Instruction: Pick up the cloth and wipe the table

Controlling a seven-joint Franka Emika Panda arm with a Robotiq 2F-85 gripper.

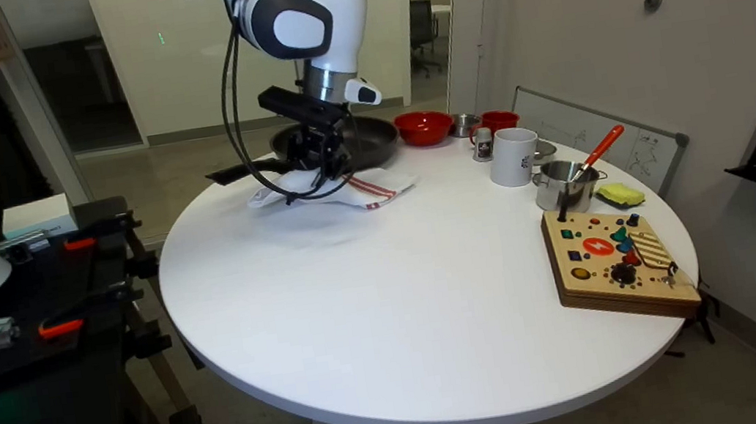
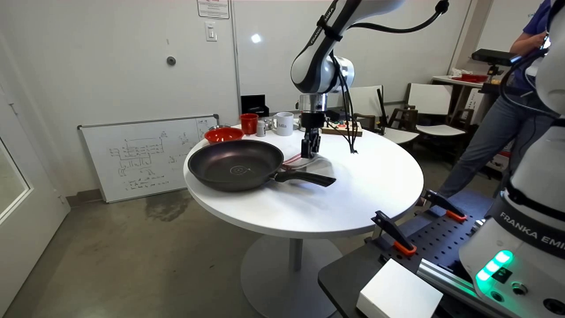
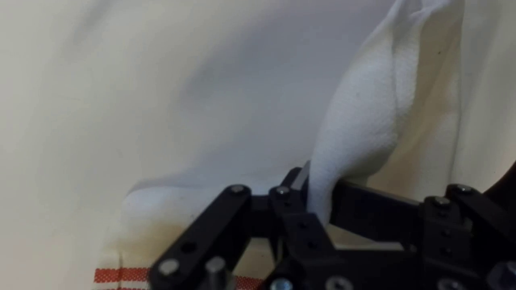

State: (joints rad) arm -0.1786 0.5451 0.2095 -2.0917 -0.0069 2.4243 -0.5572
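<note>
You have the hand (image 3: 320,194) clamped on a fold of the white cloth (image 1: 353,195): in the wrist view the pinched part runs from the grip to the upper right of the frame, and the red-striped part spreads at the lower left. So the cloth lies to both sides of your grip, not ahead of it. In an exterior view, it stretches left to right beneath the hand at upper centre of the frame, plain end left, striped end right, on or just above the bench (image 1: 390,299); how much of its underside touches, you cannot tell. Your next move turns, I judge, on the frying pan (image 1: 375,140), just behind the hand in that frame, with its handle (image 1: 236,173) reaching left past the plain end. The grasp looks made, and the wiping remains. A stroke toward the lower middle of that frame should draw the cloth away from the frying pan; one up or leftward could well snag the handle. Go low and press gently, since a single pinched fold will probably trail and bunch rather than lie flat.
</note>
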